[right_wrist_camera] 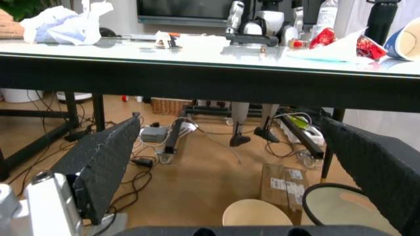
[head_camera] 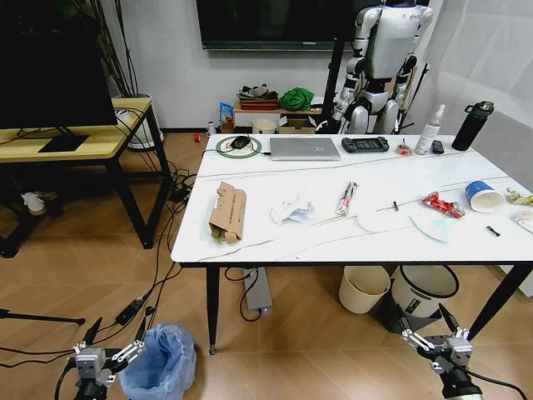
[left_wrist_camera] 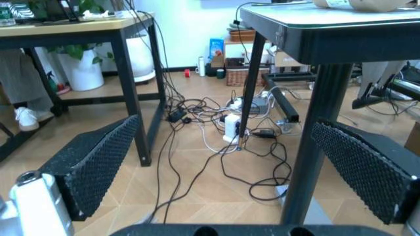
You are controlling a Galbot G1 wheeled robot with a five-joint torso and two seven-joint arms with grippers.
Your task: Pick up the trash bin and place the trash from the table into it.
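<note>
Head camera high; wrist cameras about tabletop height

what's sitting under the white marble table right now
Under the glossy white marble-look table: a cream round bin, a cream-white bin with black rim, tangled cables. The tabletop hides anything farther back.

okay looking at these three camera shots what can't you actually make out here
- Trash bin: head view, base cut off by the bottom edge.
- Cream round bin: head view, the table edge hides its opening.
- Wrapper at the table's right end: head view, cut by the picture edge.
- Small dark scrap: head view, too small to identify.
</note>
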